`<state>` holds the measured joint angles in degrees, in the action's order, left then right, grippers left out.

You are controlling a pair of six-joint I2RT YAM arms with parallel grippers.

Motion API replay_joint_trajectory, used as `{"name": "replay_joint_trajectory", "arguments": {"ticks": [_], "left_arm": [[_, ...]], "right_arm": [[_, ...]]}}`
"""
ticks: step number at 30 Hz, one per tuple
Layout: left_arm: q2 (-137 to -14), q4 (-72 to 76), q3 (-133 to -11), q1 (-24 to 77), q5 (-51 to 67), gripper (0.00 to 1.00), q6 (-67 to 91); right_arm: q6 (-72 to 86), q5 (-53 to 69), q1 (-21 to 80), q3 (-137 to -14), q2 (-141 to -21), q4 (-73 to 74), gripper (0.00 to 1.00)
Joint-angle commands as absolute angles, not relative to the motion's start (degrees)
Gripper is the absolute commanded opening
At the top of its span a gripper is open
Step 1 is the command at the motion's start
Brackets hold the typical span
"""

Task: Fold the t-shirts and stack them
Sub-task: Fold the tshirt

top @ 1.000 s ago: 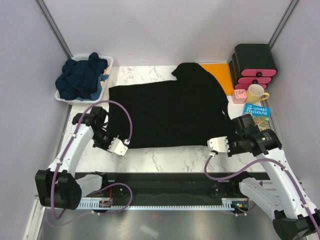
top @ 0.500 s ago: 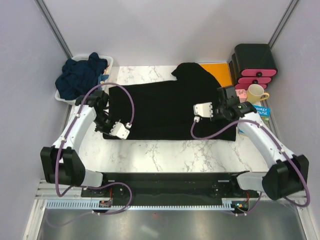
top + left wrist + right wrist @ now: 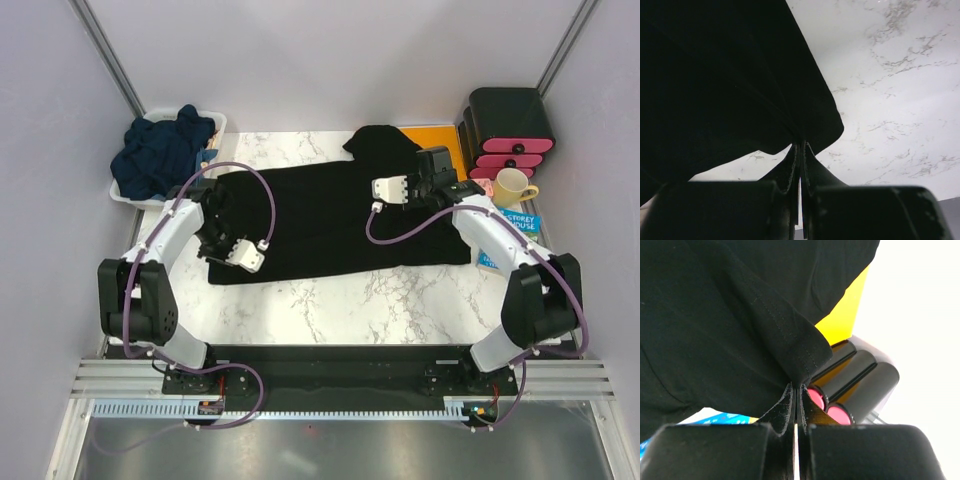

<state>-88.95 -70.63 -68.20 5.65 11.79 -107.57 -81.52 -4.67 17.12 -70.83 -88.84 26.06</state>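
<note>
1. Both arms have swung away from their bases, dragging the black t-shirt's (image 3: pixel 330 215) near hem back across the marble table (image 3: pixel 400 300).
2. The left gripper (image 3: pixel 800 152) is pinched tight on the hem's left corner.
3. The right gripper (image 3: pixel 796 392) clamps the right corner, near the orange sheet (image 3: pixel 440 150).
4. Navy t-shirts (image 3: pixel 160 155) sit bunched in the far-left bin (image 3: pixel 216 124).

Marble tbl (image 3: pixel 350 300) w/ black tee (image 3: pixel 320 210), white bin (image 3: pixel 218 125), orange sheet (image 3: pixel 440 150), drawers (image 3: pixel 510 125), mug (image 3: pixel 512 186), book (image 3: pixel 520 222)

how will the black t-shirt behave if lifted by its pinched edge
Probably floppy: the black t-shirt drapes in folds from the shut jaws. Likely light, since a thin pinch of hem carries it. It may sag between the two grips.
</note>
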Motion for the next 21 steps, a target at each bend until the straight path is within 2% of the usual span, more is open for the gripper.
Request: {"name": "replay_joint_trajectory", "arguments": {"ticks": [1, 21], "left_arm": [[-90.96, -66.8, -69.52, 5.71, 10.11, 0.02, -105.73], [-98.7, -58.36, -71.81, 5.62, 7.03, 0.02, -100.11]], "right_arm": [[-81.3, -5.19, 17.23, -75.32, -91.23, 21.27, 0.0], [-79.81, -6.06, 17.23, -76.11, -97.03, 19.07, 0.0]]}}
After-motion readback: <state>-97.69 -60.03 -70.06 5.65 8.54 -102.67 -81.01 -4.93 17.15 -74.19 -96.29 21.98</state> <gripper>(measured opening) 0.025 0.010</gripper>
